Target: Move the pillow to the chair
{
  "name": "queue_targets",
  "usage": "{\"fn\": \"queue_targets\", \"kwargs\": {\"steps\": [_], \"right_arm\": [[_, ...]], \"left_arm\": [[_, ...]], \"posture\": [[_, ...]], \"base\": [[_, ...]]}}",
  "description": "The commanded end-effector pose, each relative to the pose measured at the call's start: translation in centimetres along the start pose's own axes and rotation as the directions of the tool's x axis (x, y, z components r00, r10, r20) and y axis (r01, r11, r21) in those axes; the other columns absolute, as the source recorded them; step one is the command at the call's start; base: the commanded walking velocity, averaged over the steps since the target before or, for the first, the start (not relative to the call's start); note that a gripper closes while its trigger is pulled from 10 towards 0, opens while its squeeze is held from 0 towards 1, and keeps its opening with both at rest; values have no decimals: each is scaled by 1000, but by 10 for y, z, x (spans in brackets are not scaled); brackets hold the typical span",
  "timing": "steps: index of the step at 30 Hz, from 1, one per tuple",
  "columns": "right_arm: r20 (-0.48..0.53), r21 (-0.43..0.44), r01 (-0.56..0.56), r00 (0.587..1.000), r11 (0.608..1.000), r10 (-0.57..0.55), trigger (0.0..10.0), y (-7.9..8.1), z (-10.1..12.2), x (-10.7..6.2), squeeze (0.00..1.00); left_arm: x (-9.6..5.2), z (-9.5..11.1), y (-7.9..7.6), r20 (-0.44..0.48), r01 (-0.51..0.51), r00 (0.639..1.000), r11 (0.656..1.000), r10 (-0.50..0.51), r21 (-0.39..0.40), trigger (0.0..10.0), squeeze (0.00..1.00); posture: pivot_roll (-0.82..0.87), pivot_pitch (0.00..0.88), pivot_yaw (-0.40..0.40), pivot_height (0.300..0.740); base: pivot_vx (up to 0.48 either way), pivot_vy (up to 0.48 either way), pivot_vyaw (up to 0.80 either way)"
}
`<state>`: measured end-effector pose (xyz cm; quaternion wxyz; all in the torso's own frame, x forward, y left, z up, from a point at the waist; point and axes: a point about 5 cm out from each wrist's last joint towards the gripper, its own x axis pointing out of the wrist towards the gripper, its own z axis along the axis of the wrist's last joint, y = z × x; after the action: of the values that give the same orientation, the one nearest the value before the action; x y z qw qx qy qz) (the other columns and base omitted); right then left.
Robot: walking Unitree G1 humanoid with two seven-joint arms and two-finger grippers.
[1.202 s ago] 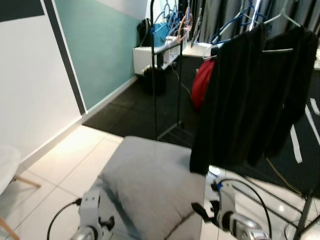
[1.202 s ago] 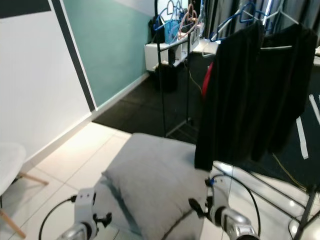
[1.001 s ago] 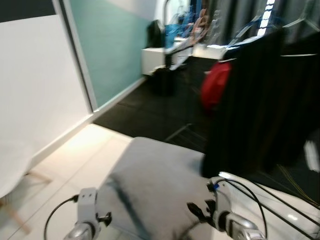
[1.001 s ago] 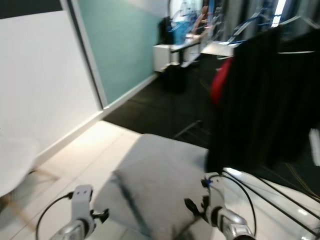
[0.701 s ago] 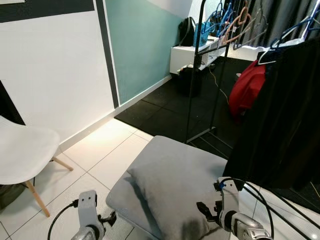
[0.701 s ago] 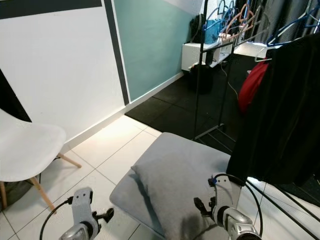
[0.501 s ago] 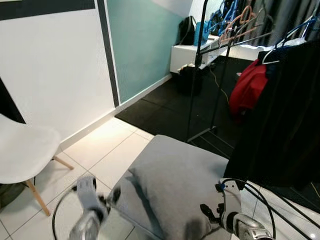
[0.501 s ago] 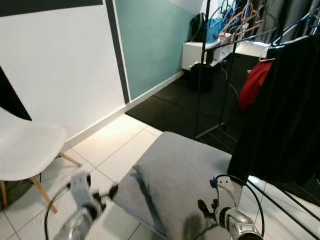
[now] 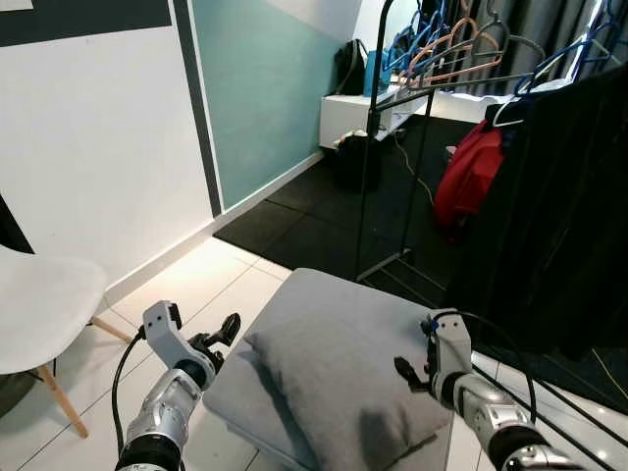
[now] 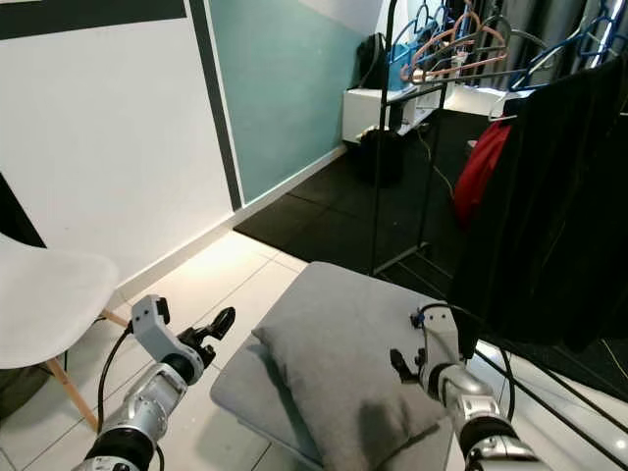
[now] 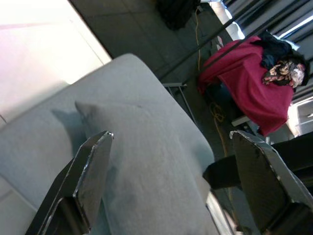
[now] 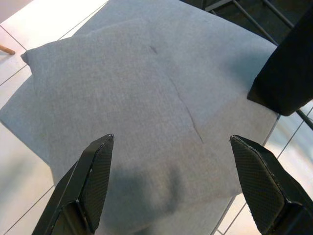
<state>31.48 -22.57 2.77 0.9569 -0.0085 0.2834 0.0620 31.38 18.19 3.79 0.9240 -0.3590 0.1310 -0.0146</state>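
A grey pillow point(image 9: 343, 378) lies on a grey padded seat point(image 9: 324, 289) low in front of me. The white chair point(image 9: 39, 304) stands at the far left by the wall, with wooden legs. My left gripper point(image 9: 224, 331) is open beside the pillow's left corner, apart from it. At the pillow's right edge my right gripper point(image 9: 405, 375) is open, clear above the fabric. The left wrist view looks between spread fingers along the pillow point(image 11: 137, 161). The right wrist view looks down on the pillow point(image 12: 122, 98) between wide-apart fingers.
A metal clothes rack point(image 9: 368, 147) with hangers stands just behind the seat. Black garments point(image 9: 549, 216) hang at the right, reaching near my right arm. A red cloth point(image 9: 469, 177) hangs farther back. White tiled floor point(image 9: 196, 280) lies between the seat and the chair.
The camera has swung left, bringing the chair into view. My left arm has risen from low down to beside the pillow's left corner. The right gripper stays at the pillow's right edge.
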Motion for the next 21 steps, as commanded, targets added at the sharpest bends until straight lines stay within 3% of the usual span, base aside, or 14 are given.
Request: {"fn": "queue_targets", "kwargs": {"steps": [1, 2, 4, 7, 9, 12, 16, 18, 19, 21], "right_arm": [[23, -12, 0, 1000, 1000, 1, 10000, 0, 11, 2, 0], [62, -26, -12, 998, 1000, 14, 10000, 3, 27, 4, 0], [86, -37, -22, 996, 999, 25, 10000, 5, 37, 5, 0], [92, -41, -25, 995, 999, 28, 10000, 5, 40, 5, 0], [104, -56, -37, 994, 998, 42, 10000, 7, 46, 6, 0], [113, -66, -47, 992, 997, 54, 10000, 9, 51, 6, 0], [127, -83, -64, 989, 994, 74, 10000, 12, 57, 7, 0], [137, -96, -79, 986, 992, 92, 10000, 15, 62, 7, 0], [137, -96, -79, 986, 992, 92, 10000, 15, 62, 7, 0], [144, -105, -87, 984, 991, 102, 10000, 16, 67, 7, 0]], "left_arm": [[-2, 0, 4, -20, -12, 1000, 1000, 12, -11, 10000, 0], [-1, 3, 6, -37, -8, 999, 999, 10, 52, 10000, 0], [0, 6, 9, -34, -20, 999, 993, 24, 117, 10000, 0], [0, 8, 10, -31, -29, 999, 990, 34, 140, 10000, 0], [-1, 12, 14, -10, -66, 998, 975, 69, 214, 10000, 0], [-3, 14, 16, 7, -91, 996, 966, 92, 243, 10000, 0], [-5, 13, 16, 13, -95, 995, 975, 95, 203, 10000, 0], [-3, 15, 13, 36, -77, 997, 992, 74, 100, 10000, 0], [-3, 15, 13, 36, -77, 997, 992, 74, 100, 10000, 0], [-1, 19, 6, 54, -31, 998, 999, 29, 27, 10000, 0]], "posture": [[-173, 27, -21, 650], [-178, 29, -22, 640], [-180, 30, -23, 630], [-181, 31, -23, 625], [-182, 32, -28, 615], [-184, 31, -29, 605], [-188, 31, -35, 590], [-190, 31, -38, 580], [-190, 31, -38, 580], [-190, 30, -38, 570]], "base": [[0, 0, 0], [0, 0, 0], [0, 0, 0], [0, 0, 0], [0, 0, 0], [0, 0, 0], [0, 0, 0], [0, 0, 0], [0, 0, 0], [0, 0, 0]]}}
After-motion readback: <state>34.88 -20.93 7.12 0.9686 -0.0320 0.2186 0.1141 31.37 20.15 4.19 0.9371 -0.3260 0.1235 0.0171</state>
